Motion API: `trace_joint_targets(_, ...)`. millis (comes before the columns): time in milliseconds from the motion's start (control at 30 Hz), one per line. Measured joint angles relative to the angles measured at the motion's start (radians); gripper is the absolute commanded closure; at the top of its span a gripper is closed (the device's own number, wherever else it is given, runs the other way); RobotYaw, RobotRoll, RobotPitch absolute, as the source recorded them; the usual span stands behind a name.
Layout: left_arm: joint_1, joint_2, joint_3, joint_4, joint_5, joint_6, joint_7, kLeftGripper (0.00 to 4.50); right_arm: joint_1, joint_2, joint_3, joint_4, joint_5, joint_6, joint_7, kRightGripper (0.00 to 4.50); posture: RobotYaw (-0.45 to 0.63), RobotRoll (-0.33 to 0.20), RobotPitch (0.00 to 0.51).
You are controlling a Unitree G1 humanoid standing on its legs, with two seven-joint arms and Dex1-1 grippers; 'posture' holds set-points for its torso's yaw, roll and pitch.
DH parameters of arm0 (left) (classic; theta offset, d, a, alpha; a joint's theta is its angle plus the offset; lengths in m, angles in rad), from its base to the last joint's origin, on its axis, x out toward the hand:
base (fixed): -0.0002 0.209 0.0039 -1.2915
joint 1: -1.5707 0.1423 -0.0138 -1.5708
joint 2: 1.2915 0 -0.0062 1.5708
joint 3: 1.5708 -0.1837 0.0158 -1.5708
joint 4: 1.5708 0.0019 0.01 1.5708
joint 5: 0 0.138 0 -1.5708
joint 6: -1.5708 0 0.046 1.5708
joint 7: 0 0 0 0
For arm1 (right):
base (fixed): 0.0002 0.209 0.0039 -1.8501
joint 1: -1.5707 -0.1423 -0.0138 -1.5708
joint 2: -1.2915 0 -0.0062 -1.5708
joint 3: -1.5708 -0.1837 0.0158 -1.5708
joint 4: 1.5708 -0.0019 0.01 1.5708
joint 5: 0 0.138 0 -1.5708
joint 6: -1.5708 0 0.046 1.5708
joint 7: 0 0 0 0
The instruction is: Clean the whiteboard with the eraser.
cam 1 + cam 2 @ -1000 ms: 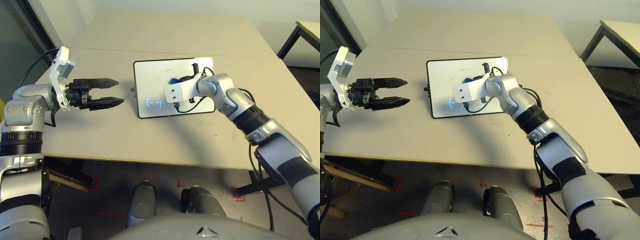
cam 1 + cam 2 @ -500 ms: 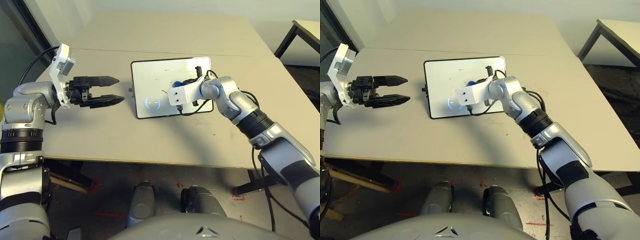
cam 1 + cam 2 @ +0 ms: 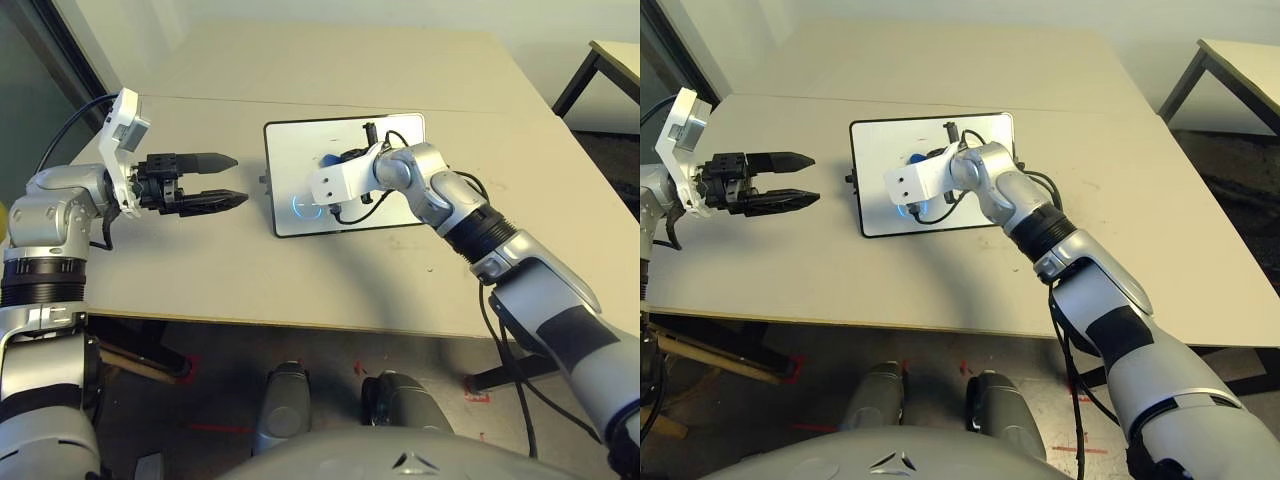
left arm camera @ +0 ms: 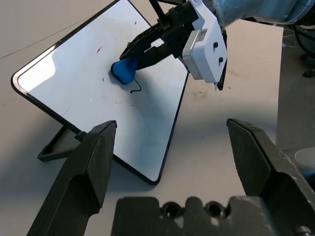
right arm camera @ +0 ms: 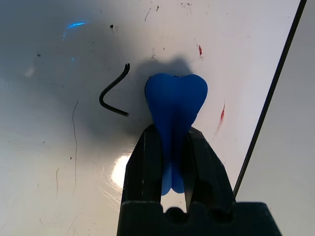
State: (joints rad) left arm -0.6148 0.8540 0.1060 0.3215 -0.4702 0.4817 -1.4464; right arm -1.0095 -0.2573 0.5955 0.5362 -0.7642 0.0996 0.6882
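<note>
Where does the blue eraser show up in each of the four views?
Left eye view: eraser on the whiteboard, just beyond the right hand's white wrist block.
Right eye view: same spot.
Left wrist view: on the board, upper middle.
Right wrist view: centre, clamped between fingers.
Shared landmark: hooked black stroke.

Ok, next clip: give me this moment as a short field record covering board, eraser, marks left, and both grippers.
whiteboard: flat on the table, black frame
eraser: blue, pinched in the right gripper, tip on the board
marks left: a short dark hooked stroke beside the eraser; small red specks near the frame; a bluish circle
left gripper: open, empty, above the table off the board's side
stage: wiping not finished
</note>
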Motion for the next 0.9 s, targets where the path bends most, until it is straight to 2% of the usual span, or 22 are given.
trace_joint_targets(233, 0.001, 0.0, 0.0, 0.0, 0.0, -0.002, 0.0, 0.0, 0.014, -0.054, 0.002, -0.021, 0.001, -0.003, 0.015, 4.13, 0.34, 0.0, 0.024)
trace_joint_targets(600, -0.003, -0.001, -0.007, 0.006, 0.0, -0.007, -0.005, 0.0, 0.096, -0.157, 0.001, -0.135, 0.0, 0.01, 0.068, 4.13, 0.33, 0.0, 0.03)
trace_joint_targets(900, -0.003, -0.001, -0.007, 0.008, 0.001, -0.007, -0.006, 0.0, 0.114, -0.141, 0.001, -0.17, -0.009, 0.044, 0.086, 4.13, 0.33, 0.0, 0.03)
